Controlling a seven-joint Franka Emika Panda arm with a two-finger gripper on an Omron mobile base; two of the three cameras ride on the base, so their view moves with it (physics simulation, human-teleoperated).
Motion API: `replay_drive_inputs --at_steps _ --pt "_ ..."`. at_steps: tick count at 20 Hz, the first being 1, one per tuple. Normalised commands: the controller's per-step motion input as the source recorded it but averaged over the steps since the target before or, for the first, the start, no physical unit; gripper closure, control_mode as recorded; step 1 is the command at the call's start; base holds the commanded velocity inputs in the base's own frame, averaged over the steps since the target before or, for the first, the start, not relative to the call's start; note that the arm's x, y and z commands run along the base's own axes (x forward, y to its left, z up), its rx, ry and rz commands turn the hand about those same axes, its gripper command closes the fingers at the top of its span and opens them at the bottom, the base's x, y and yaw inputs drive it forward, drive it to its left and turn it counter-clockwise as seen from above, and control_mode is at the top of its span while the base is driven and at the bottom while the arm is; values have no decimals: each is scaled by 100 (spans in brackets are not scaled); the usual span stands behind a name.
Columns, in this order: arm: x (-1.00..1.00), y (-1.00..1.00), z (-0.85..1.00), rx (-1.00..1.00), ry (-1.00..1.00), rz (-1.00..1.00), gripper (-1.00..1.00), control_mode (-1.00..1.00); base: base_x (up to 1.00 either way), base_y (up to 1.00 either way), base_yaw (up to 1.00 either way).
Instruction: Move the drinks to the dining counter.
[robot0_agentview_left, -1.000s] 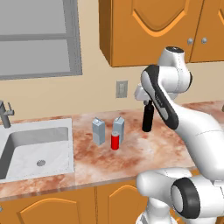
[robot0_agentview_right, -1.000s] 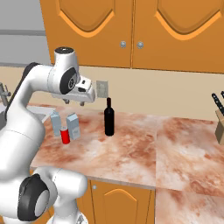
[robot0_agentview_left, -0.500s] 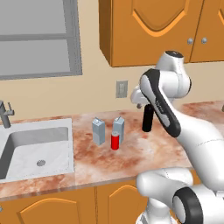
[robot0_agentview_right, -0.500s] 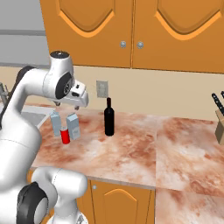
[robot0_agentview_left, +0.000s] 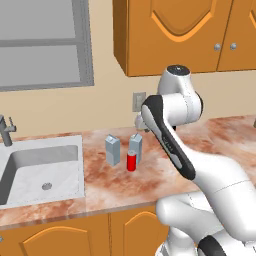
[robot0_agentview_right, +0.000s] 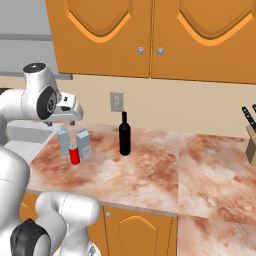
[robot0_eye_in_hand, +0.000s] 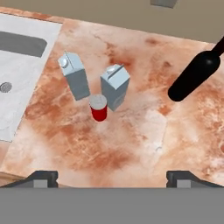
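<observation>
Reddish-pink mottled marble countertop (robot0_agentview_right: 165, 170) across mid frame on orange wooden base cabinets (robot0_agentview_right: 135, 227). Matching arched-panel orange wall cupboards (robot0_agentview_right: 150, 35) along top. Beige wall with grey outlet plate (robot0_agentview_right: 116, 102). Grey-framed window (robot0_agentview_left: 45, 45) upper left. Pale marble sink basin (robot0_agentview_left: 42, 167) lower left, grey faucet (robot0_agentview_left: 6, 131) at left edge. Knife block (robot0_agentview_right: 250, 140) far right.

1. The arm (robot0_agentview_left: 172, 145) is glossy white, built of rounded, tube-like links
2. Dark grey to black bands mark the joints between links, with a long dark strip along one forearm edge
3. A round dark cap with a grey ring sits on the topmost joint (robot0_agentview_left: 178, 70)
4. The hand (robot0_agentview_right: 67, 109) is a white boxy block
5. Two small dark fingertips (robot0_eye_in_hand: 41, 177) are square-edged
</observation>
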Motion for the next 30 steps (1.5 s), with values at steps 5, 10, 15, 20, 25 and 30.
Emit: replay_drive_inputs --at_steps 5,10,15,20,25,30 --pt "0 64 0 -8 2 26 -100 -100 0 0 0" --pt "1 51 -8 -2 0 22 -100 -100 0 0 0" --pt "2 27 -26 1 -1 13 -100 -100 0 0 0" --pt "25 0 -20 6 0 3 -100 -100 0 0 0" --pt "33 2 -19 1 0 0 -100 -100 0 0 0" --pt "37 3 -2 0 0 0 -100 -100 0 0 0"
